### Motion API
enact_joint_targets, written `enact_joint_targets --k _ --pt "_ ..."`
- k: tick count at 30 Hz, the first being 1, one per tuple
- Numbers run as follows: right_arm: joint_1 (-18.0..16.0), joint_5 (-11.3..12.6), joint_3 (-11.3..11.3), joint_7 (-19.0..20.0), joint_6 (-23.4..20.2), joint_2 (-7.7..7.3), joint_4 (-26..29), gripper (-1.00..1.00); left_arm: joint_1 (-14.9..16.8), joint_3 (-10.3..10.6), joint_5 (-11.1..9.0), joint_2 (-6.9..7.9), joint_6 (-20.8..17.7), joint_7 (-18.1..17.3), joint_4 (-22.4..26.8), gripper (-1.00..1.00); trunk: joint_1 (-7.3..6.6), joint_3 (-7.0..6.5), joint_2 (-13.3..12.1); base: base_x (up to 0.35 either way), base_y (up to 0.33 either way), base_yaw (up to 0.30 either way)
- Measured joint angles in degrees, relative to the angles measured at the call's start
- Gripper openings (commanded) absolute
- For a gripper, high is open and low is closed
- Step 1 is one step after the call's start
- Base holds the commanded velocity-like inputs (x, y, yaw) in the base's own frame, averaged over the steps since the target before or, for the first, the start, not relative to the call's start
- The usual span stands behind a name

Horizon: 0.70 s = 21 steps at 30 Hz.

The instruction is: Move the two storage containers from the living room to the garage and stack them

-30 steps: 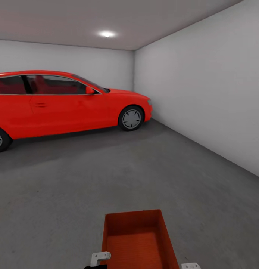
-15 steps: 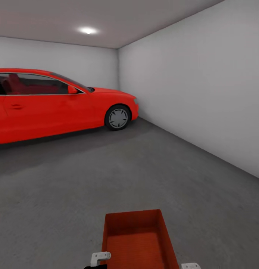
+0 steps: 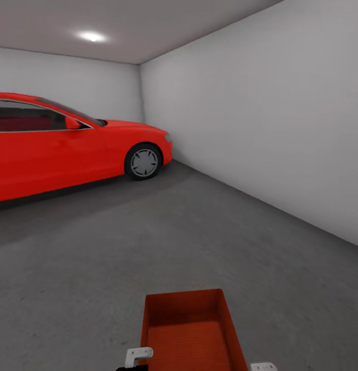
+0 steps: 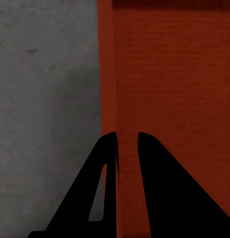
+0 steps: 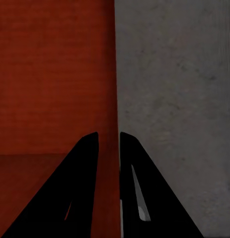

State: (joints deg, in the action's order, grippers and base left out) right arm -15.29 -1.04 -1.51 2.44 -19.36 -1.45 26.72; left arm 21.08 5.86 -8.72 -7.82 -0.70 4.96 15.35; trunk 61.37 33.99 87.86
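One bin [image 3: 192,332] is riding out front of the robot, low in the head view, above the garage floor [image 3: 122,247]. Going left to right: the car [image 3: 60,144] is sitting off to the left, well apart. The left pincer [image 4: 125,144] is pinching the bin's left wall, one finger inside and one outside. The right pincer [image 5: 109,144] is doing the same on the right wall. I'd guess gripping both sides is keeping it level. The wall [image 3: 282,129] is running along the right.
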Motion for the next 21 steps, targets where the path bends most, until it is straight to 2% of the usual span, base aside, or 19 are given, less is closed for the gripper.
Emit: enact_joint_targets --k 21 --pt "0.0 0.0 0.0 0.0 0.0 0.0 0.0 -1.0 0.0 0.0 0.0 0.0 0.0 0.0 0.0 -1.0 0.0 0.54 0.0 0.0 0.0 -0.259"
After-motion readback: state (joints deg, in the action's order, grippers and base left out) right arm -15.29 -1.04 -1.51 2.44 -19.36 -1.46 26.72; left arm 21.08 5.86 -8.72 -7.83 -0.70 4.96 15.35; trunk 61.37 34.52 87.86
